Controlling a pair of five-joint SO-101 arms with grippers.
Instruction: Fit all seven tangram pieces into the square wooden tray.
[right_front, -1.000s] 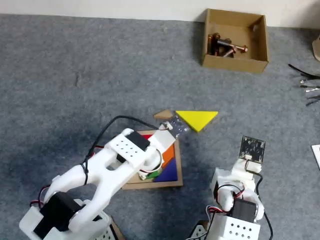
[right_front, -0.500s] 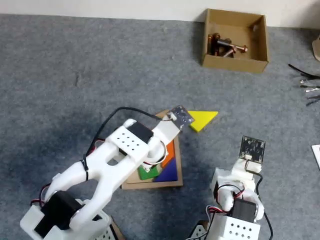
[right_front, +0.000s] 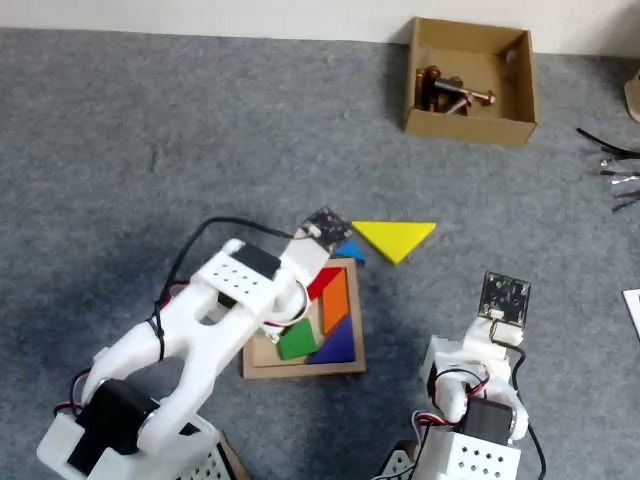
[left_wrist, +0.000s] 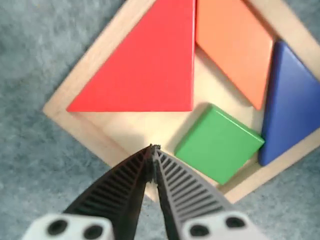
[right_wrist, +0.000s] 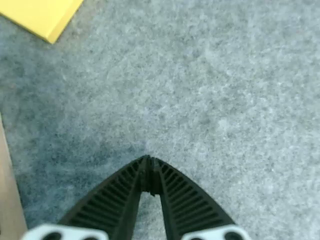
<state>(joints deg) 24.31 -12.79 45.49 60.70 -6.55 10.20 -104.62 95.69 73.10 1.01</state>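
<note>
Left tool (left_wrist: 153, 148) is pinched shut with nothing in it. It hangs over one edge of the square wooden tray (left_wrist: 85, 127). Just past its tips, inside the tray, lies a green square (left_wrist: 220, 142). A big red triangle (left_wrist: 145, 65) fills one corner of the tray. An orange piece (left_wrist: 235, 50) lies right beside it, and a blue triangle (left_wrist: 287, 100) sits against the orange and green ones. Bare wood shows between the red and the green. Outside the tray, a small blue piece (right_front: 349, 250) lies just by its rim. A yellow triangle (right_front: 393, 238) lies near the tray on the grey bench (right_front: 150, 150). The right tool (right_wrist: 149, 160) is shut too, holding nothing, over the bench beside the tray.
</note>
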